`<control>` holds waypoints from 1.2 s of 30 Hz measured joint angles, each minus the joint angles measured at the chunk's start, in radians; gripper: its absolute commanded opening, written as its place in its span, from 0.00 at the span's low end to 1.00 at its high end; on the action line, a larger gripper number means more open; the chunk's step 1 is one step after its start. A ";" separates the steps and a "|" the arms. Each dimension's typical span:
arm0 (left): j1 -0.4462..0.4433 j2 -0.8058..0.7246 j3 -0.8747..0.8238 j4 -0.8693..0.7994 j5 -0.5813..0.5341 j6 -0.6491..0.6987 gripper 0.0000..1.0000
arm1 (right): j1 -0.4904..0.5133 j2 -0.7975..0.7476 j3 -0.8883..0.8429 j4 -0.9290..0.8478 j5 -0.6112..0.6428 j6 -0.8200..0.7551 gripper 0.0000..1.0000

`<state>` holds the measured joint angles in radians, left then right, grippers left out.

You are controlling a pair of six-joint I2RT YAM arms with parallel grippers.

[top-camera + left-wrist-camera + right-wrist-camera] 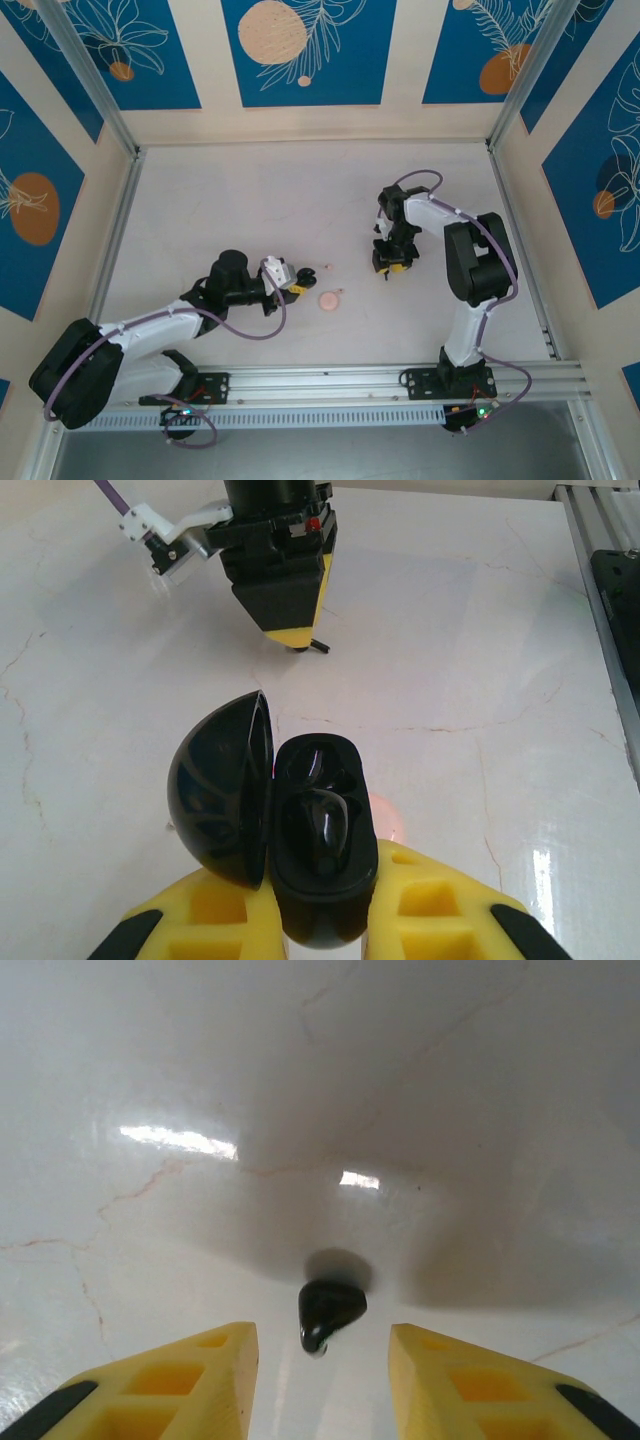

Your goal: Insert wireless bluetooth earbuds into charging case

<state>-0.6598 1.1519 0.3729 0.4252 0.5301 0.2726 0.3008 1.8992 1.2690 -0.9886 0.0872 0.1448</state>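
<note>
**Where pale marble meets blue walls, one bud lies loose**

Although the table (pixel 250 200) is plain, pale and faintly veined, glossy with reflected light, the walls (pixel 340 60) around it carry blue panels with white leaf drawings and orange discs. A round pink case (pixel 329 299) lies near the table's middle. Just left of it, the left claw (pixel 293 285) is clamped on a black charging case (pixel 320 870) with its lid swung wide. Right of and beyond the pink case, the right claw (pixel 320 1340) stands spread, with a black earbud (pixel 330 1312) lying untouched between its fingers.
</note>
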 measured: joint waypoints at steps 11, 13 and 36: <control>0.000 -0.006 0.000 -0.001 -0.001 0.000 0.11 | 0.000 0.029 0.000 0.004 0.001 0.000 0.33; 0.000 -0.006 0.000 -0.003 -0.001 0.000 0.11 | 0.000 0.029 0.000 0.005 0.003 0.000 0.32; 0.000 -0.005 0.000 -0.029 -0.001 0.012 0.11 | 0.007 0.023 -0.005 0.015 0.029 0.001 0.20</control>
<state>-0.6598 1.1473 0.3729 0.3958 0.5293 0.2844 0.3077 1.9221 1.2636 -0.9733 0.1162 0.1459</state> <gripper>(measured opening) 0.158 0.201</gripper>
